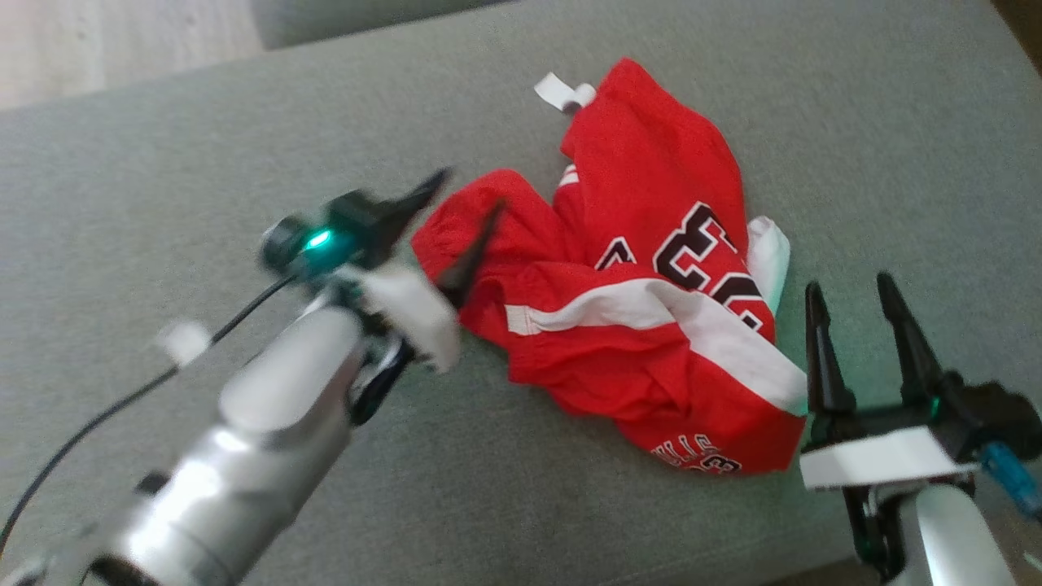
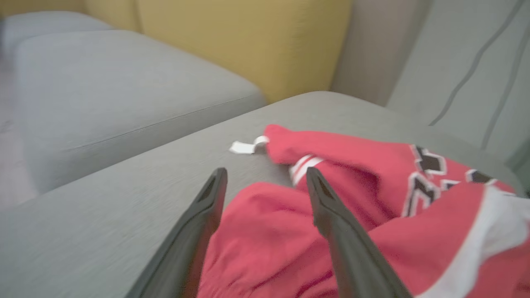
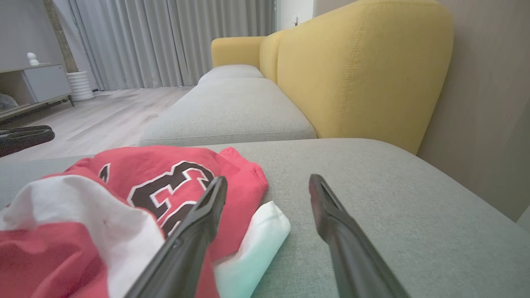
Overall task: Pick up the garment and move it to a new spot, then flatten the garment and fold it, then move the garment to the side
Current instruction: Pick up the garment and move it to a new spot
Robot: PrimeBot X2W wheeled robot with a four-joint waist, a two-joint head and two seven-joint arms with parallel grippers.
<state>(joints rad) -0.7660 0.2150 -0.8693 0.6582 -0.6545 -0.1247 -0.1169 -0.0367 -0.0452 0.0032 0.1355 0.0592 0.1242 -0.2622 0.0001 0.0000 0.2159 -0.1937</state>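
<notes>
The left arm's pale forearm (image 1: 269, 407) is nearest. It comes in from the near left and reaches up and to the right, with a black cable (image 1: 122, 403) hanging beside it. The left gripper (image 1: 470, 189) is blurred, and its two dark fingers are spread apart and hold nothing. One finger is over the left fold of the garment (image 1: 619, 342) and the other over the bare grey seat cushion (image 1: 163, 163). I cannot tell if either finger touches the cloth.

The red garment lies crumpled in the middle of the cushion. Its long axis runs at a slant, from the far middle to the near right. A white tag (image 1: 562, 91) sticks out at the far end, and a broad white stripe crosses the near part. Black digits with a white outline (image 1: 700, 252) look like "33". The small black lettering on the near hem (image 1: 700, 457) is too blurred to read.

The right gripper (image 1: 850, 285) stands at the near right, just beside the garment's near right edge. Its fingers point to the far side, are released wide and grasp nothing. From the right wrist, the yellow sofa back (image 3: 360, 70) rises behind the cushion on the right.
</notes>
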